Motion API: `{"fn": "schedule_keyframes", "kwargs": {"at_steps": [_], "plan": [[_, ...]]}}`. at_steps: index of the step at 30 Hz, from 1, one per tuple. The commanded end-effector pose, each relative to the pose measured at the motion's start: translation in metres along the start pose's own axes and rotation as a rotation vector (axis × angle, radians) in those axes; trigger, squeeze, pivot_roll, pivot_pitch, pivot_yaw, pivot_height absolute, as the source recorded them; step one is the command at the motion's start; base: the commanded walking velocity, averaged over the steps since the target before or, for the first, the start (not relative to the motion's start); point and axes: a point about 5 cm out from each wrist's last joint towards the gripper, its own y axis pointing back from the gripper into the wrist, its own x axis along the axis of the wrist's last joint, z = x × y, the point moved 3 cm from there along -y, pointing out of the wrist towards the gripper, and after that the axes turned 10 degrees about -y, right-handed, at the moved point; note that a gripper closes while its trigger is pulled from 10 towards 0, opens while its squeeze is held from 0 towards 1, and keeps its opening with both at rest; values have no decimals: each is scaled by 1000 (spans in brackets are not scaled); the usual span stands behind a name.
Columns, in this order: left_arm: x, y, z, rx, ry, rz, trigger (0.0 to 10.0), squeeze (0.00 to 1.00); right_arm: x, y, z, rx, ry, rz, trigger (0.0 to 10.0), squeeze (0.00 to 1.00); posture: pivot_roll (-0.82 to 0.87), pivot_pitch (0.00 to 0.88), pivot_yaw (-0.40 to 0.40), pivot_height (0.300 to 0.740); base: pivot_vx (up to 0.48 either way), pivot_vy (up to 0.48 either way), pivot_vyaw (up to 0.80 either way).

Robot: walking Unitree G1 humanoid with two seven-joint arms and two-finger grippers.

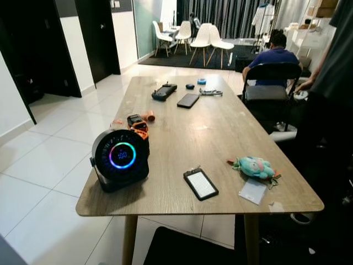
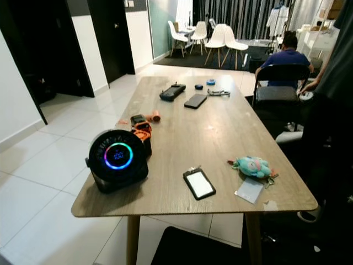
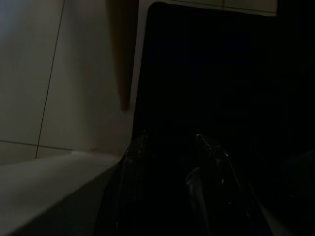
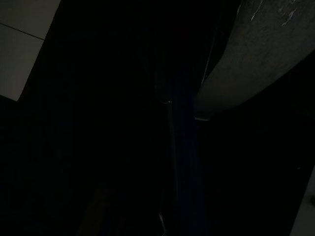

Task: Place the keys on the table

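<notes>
Fingers of our left gripper hang parted below the tabletop, the right's grip too dark to tell, and what look like keys beside the plush toy lie near the edge, where a nudge could drop them.

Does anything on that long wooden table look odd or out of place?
Nothing is spilled or broken. One oddity: a turquoise plush toy lies among gadgets, and the white card beside it sits near the table edge.

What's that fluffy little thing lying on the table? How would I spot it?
Start at the long wooden table and look at its near right corner. There lies a small plush toy, beside a pale card and right of a black-framed tag. It is the only soft, turquoise thing among flat, dark objects.
</notes>
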Motion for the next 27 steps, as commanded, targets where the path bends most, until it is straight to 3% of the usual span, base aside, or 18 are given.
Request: {"fn": "schedule_keyframes", "kwargs": {"at_steps": [1,6,22,27], "plan": [[-7,4,-6,4,-16,-17,10000,0,-5,1,0,-1,-4,-13,10000,0,24,71,35,740,0,0,0],[-6,4,-4,-2,-20,-9,10000,0,-6,2,1,-2,-2,-18,10000,0,25,69,35,740,0,0,0],[-2,4,-2,-19,-34,14,10000,0,-9,3,2,-4,-4,-21,10000,0,26,73,36,740,0,-361,0],[-3,4,-5,-2,-31,13,10000,0,-9,3,1,-4,-4,-19,10000,0,27,76,37,740,0,-112,0]]}}
